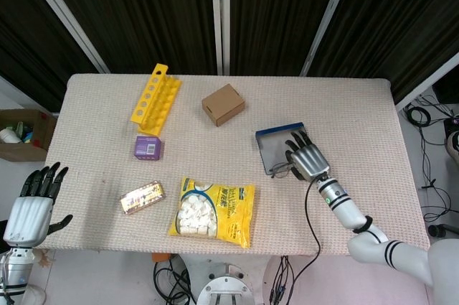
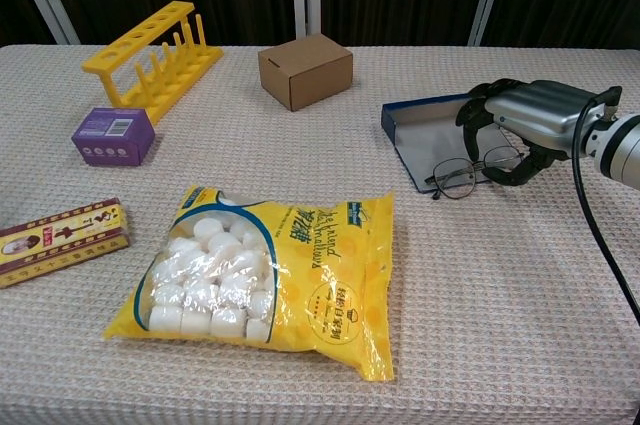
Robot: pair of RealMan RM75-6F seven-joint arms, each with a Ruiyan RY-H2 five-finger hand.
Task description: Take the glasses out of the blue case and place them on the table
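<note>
The blue case (image 1: 274, 146) (image 2: 428, 132) lies open and flat right of the table's middle. Thin-rimmed glasses (image 1: 280, 170) (image 2: 462, 179) lie across its near edge, left lens on the cloth. My right hand (image 1: 307, 158) (image 2: 520, 123) is cupped over the right end of the glasses, fingers curled down onto the case and thumb curved in front of the right lens. Thumb and fingers stand apart, and no firm grip shows. My left hand (image 1: 36, 201) hangs beyond the table's near left corner, fingers spread and holding nothing.
A yellow bag of white sweets (image 1: 213, 210) (image 2: 270, 280) lies at the front middle. A brown cardboard box (image 2: 305, 69), a yellow tube rack (image 2: 155, 48), a purple box (image 2: 113, 135) and a flat red-gold packet (image 2: 60, 241) sit further left.
</note>
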